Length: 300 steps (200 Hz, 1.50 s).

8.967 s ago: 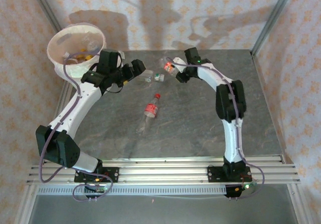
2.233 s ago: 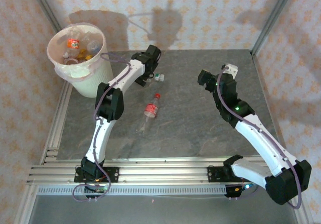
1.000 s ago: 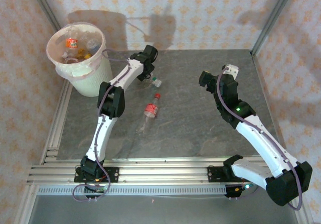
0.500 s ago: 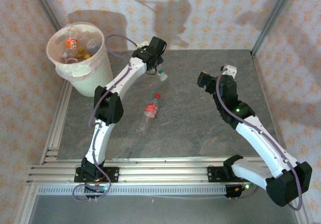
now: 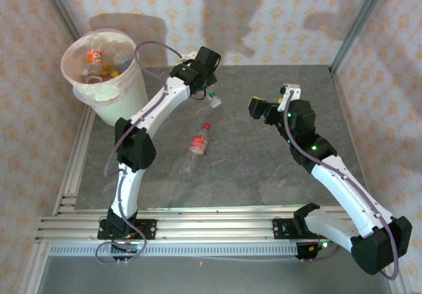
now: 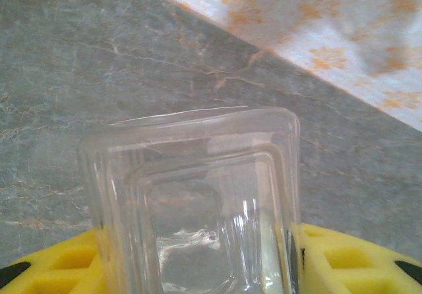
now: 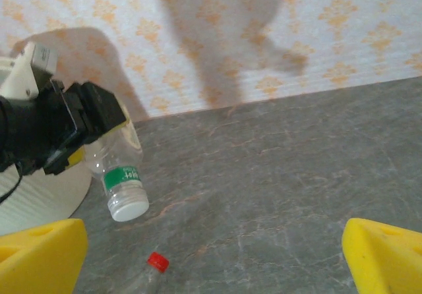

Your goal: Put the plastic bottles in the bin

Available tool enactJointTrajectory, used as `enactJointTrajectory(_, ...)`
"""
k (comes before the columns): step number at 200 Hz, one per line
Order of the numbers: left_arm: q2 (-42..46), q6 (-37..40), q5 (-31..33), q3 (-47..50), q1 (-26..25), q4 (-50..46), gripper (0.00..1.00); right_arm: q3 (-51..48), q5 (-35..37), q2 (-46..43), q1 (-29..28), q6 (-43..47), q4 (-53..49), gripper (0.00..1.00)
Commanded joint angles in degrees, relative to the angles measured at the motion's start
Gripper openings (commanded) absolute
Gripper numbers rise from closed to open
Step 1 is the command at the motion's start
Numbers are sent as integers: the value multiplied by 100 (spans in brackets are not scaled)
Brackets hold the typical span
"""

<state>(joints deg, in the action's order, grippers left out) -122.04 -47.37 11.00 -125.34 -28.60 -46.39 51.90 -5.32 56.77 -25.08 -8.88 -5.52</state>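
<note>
Left tool [image 5: 206, 85] clamped narrow on base end of small clear plastic bottle with green label and white cap [image 7: 121, 175]. Bottle hangs below tool, long axis steeply tilted, cap down. Position: above grey stone-look worktop [image 5: 264, 169], right of large round white plastic bin [image 5: 109, 106]. Right tool [image 5: 258, 107] wide, empty, well apart from it. Red-labelled clear plastic bottle [image 5: 199, 142] lies flat on worktop, red cap toward far edge.

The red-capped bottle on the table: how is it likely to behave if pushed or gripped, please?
Lying on its side, the bottle would probably roll if pushed sideways. It looks clear and empty, so it is likely light and quick to skid. Its thin walls may dent under a firm grip.
</note>
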Motion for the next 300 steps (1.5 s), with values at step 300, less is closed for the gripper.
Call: enactJointTrajectory(300,4006,2137,1566,617,2983,-803,39,382,-492,448,-593,503,751,99)
